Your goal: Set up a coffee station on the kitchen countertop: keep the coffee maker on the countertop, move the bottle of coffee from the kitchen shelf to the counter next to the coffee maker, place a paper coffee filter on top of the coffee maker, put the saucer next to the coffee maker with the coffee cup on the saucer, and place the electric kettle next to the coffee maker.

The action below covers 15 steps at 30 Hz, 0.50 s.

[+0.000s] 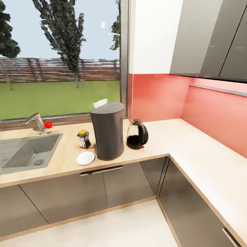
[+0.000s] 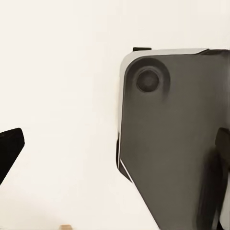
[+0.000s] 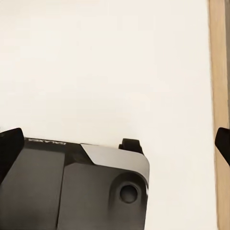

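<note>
Centrally on the light wood-grain surface stood the coffee maker, a tall dark grey matte cylinder with a slanted rounded top. A pale, thin folded sheet, seemingly the paper coffee filter, poked up behind its upper edge; whether it rested on the machine could not be told. Just beside the machine on its sink side lay the saucer, flat, round and plain white, near the front edge. Behind the saucer stood the bottle of coffee, a small dark jar with a yellow cap and white label. On the machine's other side, close but apart, sat the electric kettle, rounded clear glass with dark liquid, a black lid and base and a small red switch.

Further out were a brushed steel sink with a tap, glossy grey cabinet fronts below, a coral backsplash and a large window onto grass and trees.

Both wrist views looked down on pale floor and dark grey rounded robot base; the right one also caught a wooden strip. Dark tips of the left tool and right tool sat at opposite picture edges, spread wide and holding nothing
</note>
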{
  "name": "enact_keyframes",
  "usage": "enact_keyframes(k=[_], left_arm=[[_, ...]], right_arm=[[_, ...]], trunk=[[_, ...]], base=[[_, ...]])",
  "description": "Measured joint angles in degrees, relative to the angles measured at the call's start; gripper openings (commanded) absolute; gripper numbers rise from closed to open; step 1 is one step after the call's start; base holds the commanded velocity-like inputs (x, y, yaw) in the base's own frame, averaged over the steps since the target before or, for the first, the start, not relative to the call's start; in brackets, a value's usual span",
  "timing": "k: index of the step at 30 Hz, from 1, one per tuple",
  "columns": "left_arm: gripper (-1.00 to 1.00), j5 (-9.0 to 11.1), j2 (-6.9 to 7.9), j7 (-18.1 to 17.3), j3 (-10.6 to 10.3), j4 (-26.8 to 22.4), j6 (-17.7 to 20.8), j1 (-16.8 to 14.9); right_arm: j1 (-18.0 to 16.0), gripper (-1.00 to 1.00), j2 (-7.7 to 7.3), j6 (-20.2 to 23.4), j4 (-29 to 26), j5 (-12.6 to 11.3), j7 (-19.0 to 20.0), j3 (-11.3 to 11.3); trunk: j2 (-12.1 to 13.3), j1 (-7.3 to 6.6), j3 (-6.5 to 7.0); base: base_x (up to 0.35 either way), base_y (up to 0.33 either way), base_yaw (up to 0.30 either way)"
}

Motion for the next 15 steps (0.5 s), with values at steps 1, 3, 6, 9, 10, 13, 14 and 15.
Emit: enact_keyframes(k=[1, 3, 6, 9, 10, 13, 14, 15], left_arm=[[1.00, 0.0, -0.02, 0.0, 0.0, 0.0, 0.0, 0.0], [1.00, 0.0, -0.14, 0.0, 0.0, -0.1, 0.0, 0.0], [1.00, 0.0, -0.48, 0.0, 0.0, -0.1, 0.0, 0.0], [1.00, 0.1, -0.64, 0.0, 0.0, -0.1, 0.0, 0.0], [1.00, 0.1, -0.68, 0.0, 0.0, 0.0, 0.0, 0.0], [1.00, 0.1, -0.71, 0.0, 0.1, 0.0, 0.0, 0.0], [1.00, 0.1, -0.71, 0.0, 0.1, 0.0, 0.0, 0.0], [1.00, 0.1, -0.71, 0.0, 0.1, 0.0, 0.0, 0.0]], right_arm=[[0.0, 1.00, 0.03, 0.0, 0.0, 0.1, 0.0, 0.0], [0.0, 1.00, 0.00, 0.1, 0.0, 0.1, -0.2, 0.0], [0.0, 1.00, -0.04, 0.1, 0.0, 0.2, -0.4, 0.0], [0.0, 1.00, 0.02, 0.1, 0.0, 0.3, -0.4, 0.0], [0.0, 1.00, 0.05, 0.6, 0.0, 0.3, -0.4, 0.0], [0.0, 1.00, 0.03, 3.3, 0.1, 0.2, -0.3, 0.0], [0.0, 1.00, 0.03, 4.4, 0.1, 0.2, -0.3, 0.0], [0.0, 1.00, 0.02, 5.6, 0.1, 0.2, -0.3, 0.0]], trunk=[[0.0, 0.00, 0.00], [0.0, 0.00, 0.00], [0.0, 0.00, 0.00], [0.0, 0.00, 0.00], [0.0, 0.00, 0.00], [0.0, 0.00, 0.00], [0.0, 0.00, 0.00], [0.0, 0.00, 0.00]], base=[[0.000, 0.000, 0.277], [0.000, 0.000, 0.278], [0.000, 0.000, 0.278], [0.000, 0.000, 0.279], [0.000, 0.000, 0.279], [0.000, 0.000, 0.279], [0.000, 0.000, 0.279], [0.000, 0.000, 0.279]])
